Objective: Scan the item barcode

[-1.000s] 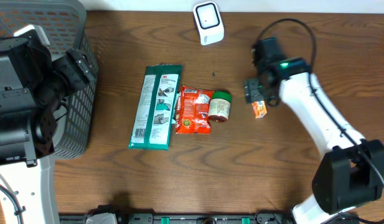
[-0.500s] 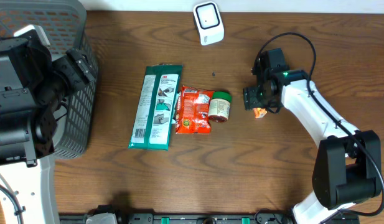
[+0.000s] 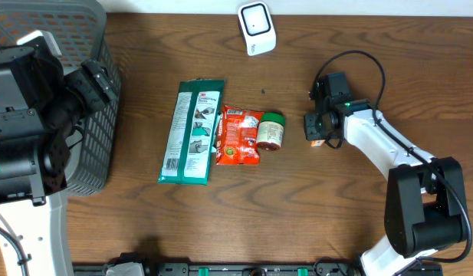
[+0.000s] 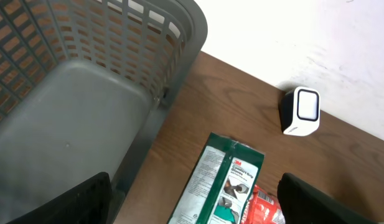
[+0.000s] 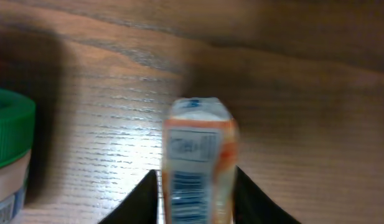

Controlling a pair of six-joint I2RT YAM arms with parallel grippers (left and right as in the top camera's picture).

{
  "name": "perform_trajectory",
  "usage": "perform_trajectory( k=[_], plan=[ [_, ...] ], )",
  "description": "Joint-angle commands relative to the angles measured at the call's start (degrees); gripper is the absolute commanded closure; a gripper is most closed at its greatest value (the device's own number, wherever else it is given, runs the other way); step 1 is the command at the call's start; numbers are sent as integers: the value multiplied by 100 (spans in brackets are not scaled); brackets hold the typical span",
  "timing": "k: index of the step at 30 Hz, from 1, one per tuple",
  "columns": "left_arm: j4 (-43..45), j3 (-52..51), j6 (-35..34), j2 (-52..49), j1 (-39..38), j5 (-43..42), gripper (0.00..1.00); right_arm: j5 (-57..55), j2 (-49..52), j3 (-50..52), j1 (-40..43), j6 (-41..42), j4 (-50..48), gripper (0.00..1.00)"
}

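The right gripper (image 5: 198, 202) has its jaws pinched on a small orange-and-white carton (image 5: 198, 143), right of centre on the brown wooden worktop (image 5: 316, 124); the left gripper (image 4: 195, 202) has jaws wide.

small orange-and-white box (image 5: 198, 143), barcode label showing, pinched in the right gripper (image 5: 196, 183), white scanner (image 3: 257, 27) well apart

In the right wrist view the orange packet (image 5: 198, 155) is blurred (its print unreadable) and its base is cut off at 6 o'clock. The green-lidded jar (image 5: 8, 155) is cropped at 9 o'clock. Whether the fingers (image 5: 145, 202) press the packet is unclear. Overhead, the right gripper (image 3: 316, 128) hides it almost wholly.
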State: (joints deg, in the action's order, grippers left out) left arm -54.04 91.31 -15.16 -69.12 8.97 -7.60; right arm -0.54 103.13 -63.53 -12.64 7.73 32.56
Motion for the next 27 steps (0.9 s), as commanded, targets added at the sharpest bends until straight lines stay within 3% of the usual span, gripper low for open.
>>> perform_trajectory(
  k=[1, 4, 6, 8, 11, 14, 21, 27],
  plan=[
    [-13, 0, 50, -11, 24, -35, 15, -111, 57, 33, -9, -13, -24, 81],
    [-13, 0, 50, -11, 24, -35, 15, -114, 57, 33, -9, -13, -22, 87],
    [-13, 0, 50, -11, 24, -35, 14, -114, 55, 31, -9, -13, -24, 86],
    [-13, 0, 50, -11, 24, -35, 15, -111, 48, 22, -9, -13, -22, 58],
    [-13, 0, 50, -11, 24, -35, 15, -122, 28, 7, -9, -15, -24, 50],
    [-13, 0, 50, -11, 24, -35, 15, -136, -7, -61, -9, -13, 22, 48],
    [-13, 0, 50, -11, 24, -35, 15, -76, -136, -280, -9, -7, 470, 53],
    [-13, 0, 50, -11, 24, -35, 15, 0, -136, -286, -9, -9, 555, 78]
  ],
)
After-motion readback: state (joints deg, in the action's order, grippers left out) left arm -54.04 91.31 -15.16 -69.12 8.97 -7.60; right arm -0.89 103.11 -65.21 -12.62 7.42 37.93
